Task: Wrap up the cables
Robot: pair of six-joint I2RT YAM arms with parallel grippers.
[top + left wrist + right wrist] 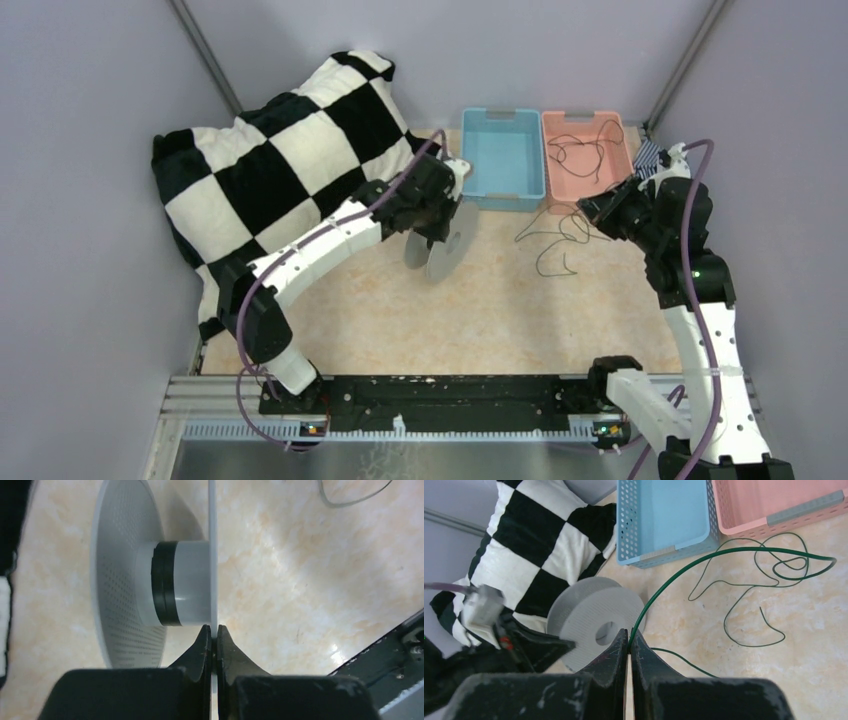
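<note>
Green cable (pixel 744 550) nipped in R gripper (pixel 629 634), wrist cam only; L gripper (pixel 213 630) clamps spool (pixel 125 570).

Table (pixel 500 310): pillow (pixel 270 170), blue bin (pixel 500 203) (pink bin (pixel 556 200)), cable (pixel 540 262)

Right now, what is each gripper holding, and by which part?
The left gripper pinches the spool by the rim of one flange. The right gripper pinches the thin cable between its tips; whether near its end cannot be told.

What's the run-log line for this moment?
left pincer: shut on spool flange edge | right pincer: shut on cable | cable: rest looped loose on table before pink bin
</note>
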